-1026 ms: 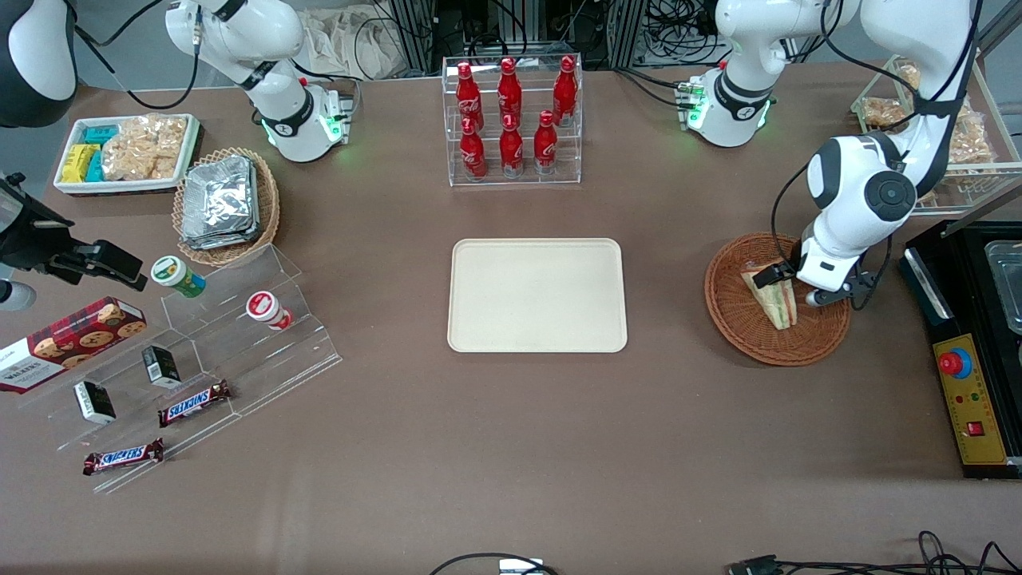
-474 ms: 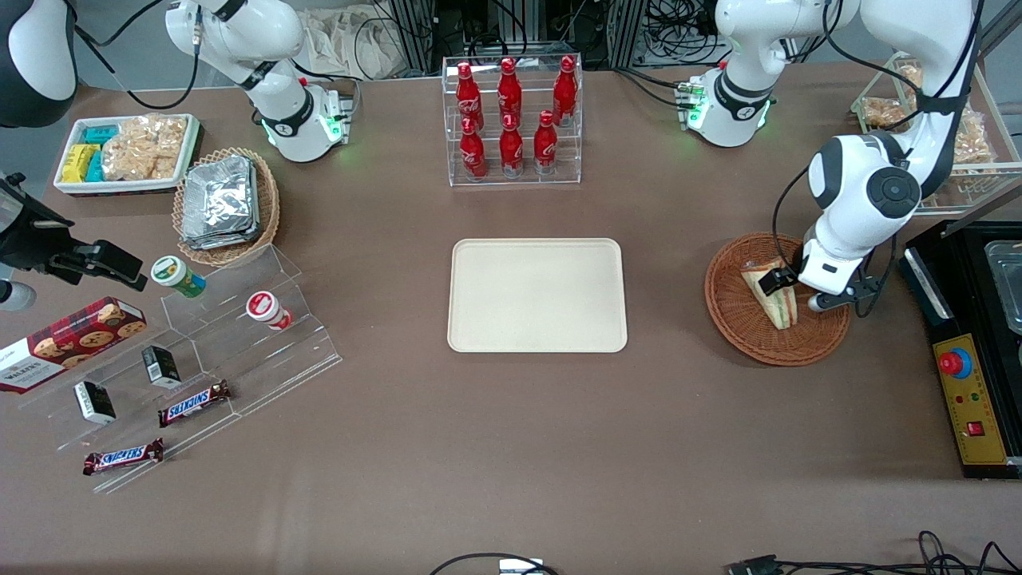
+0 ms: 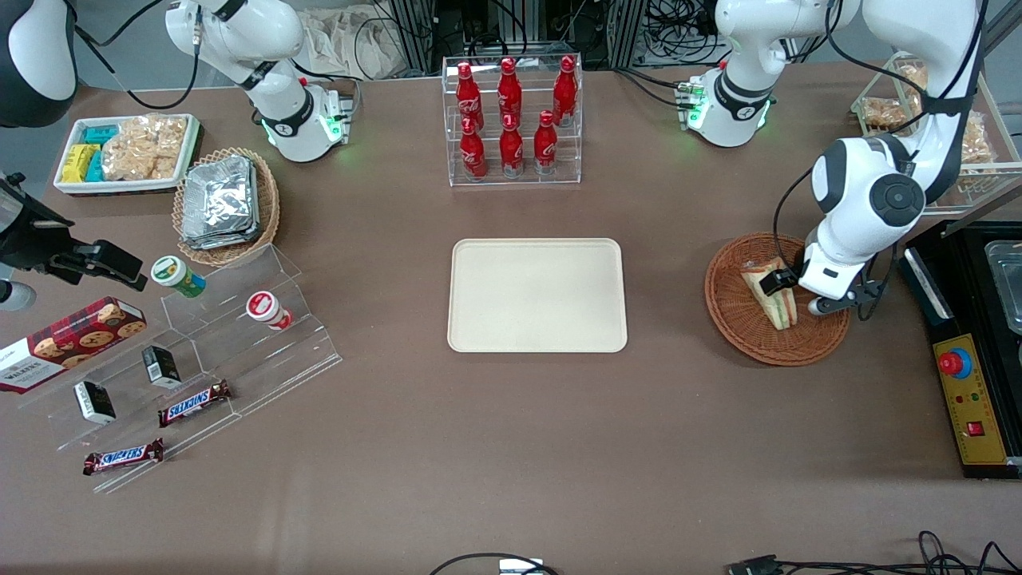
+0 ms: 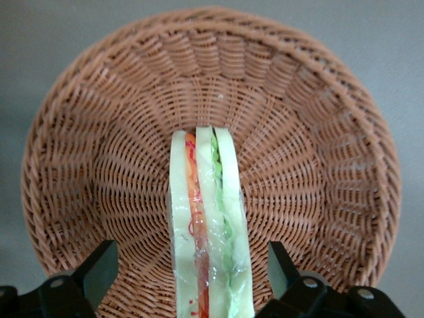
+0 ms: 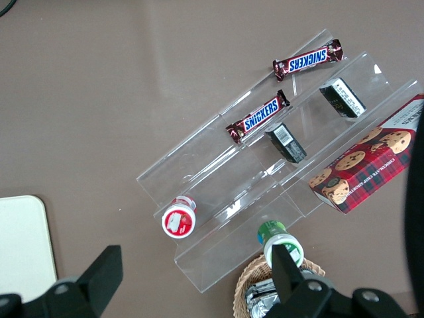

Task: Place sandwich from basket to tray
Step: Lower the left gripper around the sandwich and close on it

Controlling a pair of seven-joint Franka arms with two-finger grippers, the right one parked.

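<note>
1. Sandwich (image 4: 209,225) lies in the basket (image 3: 738,323), and my gripper (image 4: 192,278) straddles it with fingers (image 4: 99,268) spread wide, one on each flank, neither touching the bread.
2. From the front camera I see the wedge's (image 3: 773,295) long axis running roughly from 11 to 5 o'clock, with its narrow tip at the end nearer that camera.
3. On the wrist feed its striped cut face is turned up: pale bread, an orange-red band, then green.
4. I read no label on its clear wrap.
5. Bare wicker (image 4: 311,165) shows all around the wedge, and the rim stands apart from both fingers.
6. At 9 o'clock from the basket, well apart across open brown table (image 3: 511,447), sits the tray (image 3: 536,295).
7. Past the tray, toward the parked arm's end, two bars read "SNICKERS" (image 3: 194,402) and a red box (image 3: 68,339) reads "WALKERS".
</note>
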